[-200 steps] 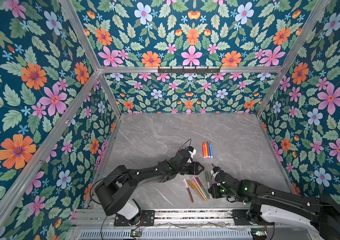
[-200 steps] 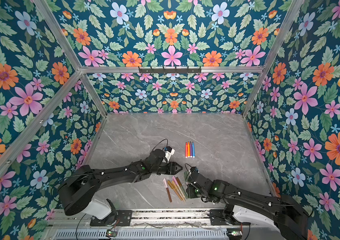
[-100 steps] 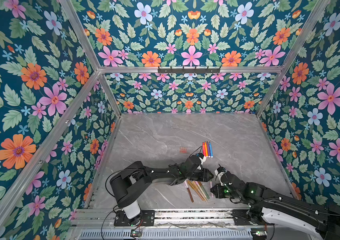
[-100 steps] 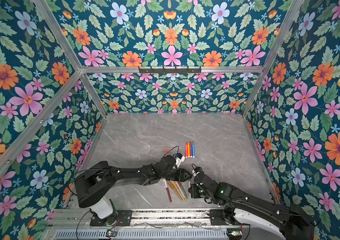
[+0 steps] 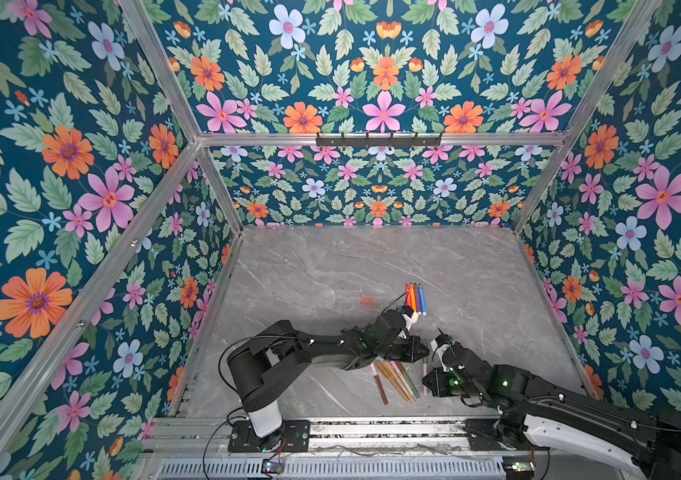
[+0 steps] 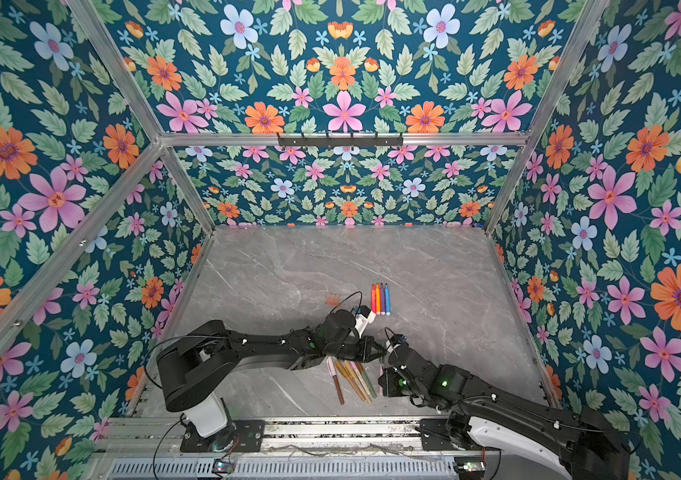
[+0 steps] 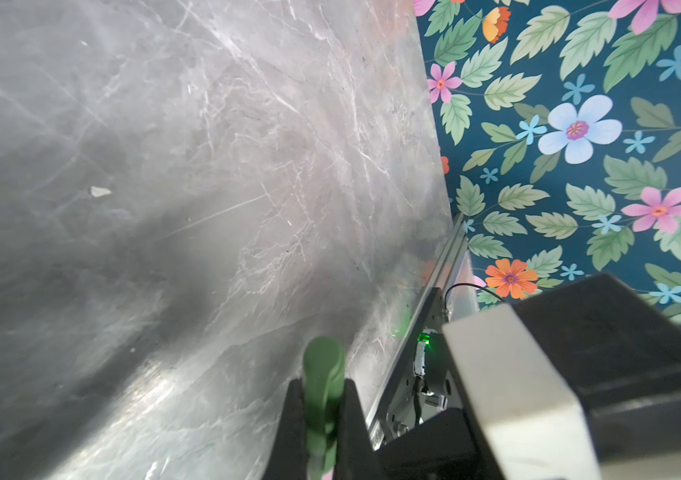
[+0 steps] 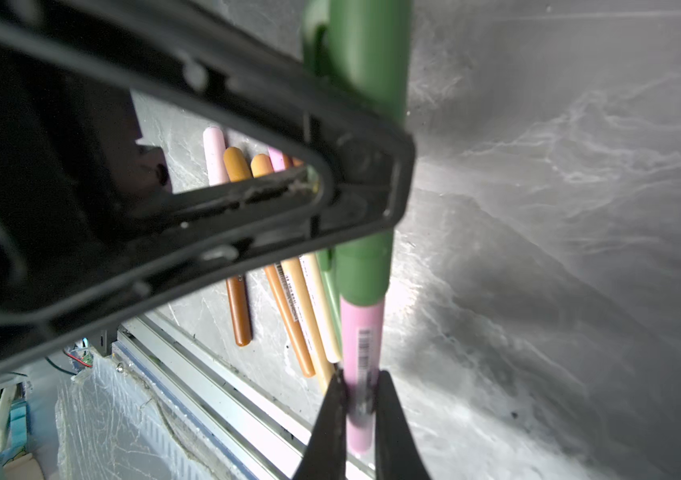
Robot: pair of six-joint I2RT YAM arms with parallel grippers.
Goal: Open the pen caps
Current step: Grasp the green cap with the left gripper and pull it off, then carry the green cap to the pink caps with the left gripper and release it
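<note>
Left gripper: the left gripper [image 5: 422, 353] has its black fingers [image 7: 295, 419] pressed together on an opaque green plastic pen cap [image 7: 324, 374]. The cap's rounded end sticks out past the fingertips.
Right gripper: the right gripper [image 8: 357, 399] is clamped on a slim pink felt-tip pen [image 8: 361, 332]. It grips low on the barrel near the tail end, just past the printed barcode.
Cap and pen: the green plastic pen cap is seated on the pink felt-tip pen. In the right wrist view the seam where cap meets barrel lies between the two pairs of fingers, and no gap shows there.
Between the grips: the pen runs straight from one set of fingers to the other. The two sets of fingertips are near each other and do not touch.
Loose pens: a bunch of capped felt-tip pens in brown, orange, gold, pale pink and green [image 5: 395, 380] lies flat on the grey marble-patterned tabletop [image 5: 330, 266]. It is just beside the held pen, and its upper ends lie under the left gripper.
Row of pens: four thin pens in red, orange, purple and blue [image 5: 415, 297] lie side by side, beyond both sets of fingers towards the back wall.
Loose caps: a few small translucent peach-orange caps [image 5: 366, 299] lie together, well apart from both sets of fingers, on the left arm's side of the row.
</note>
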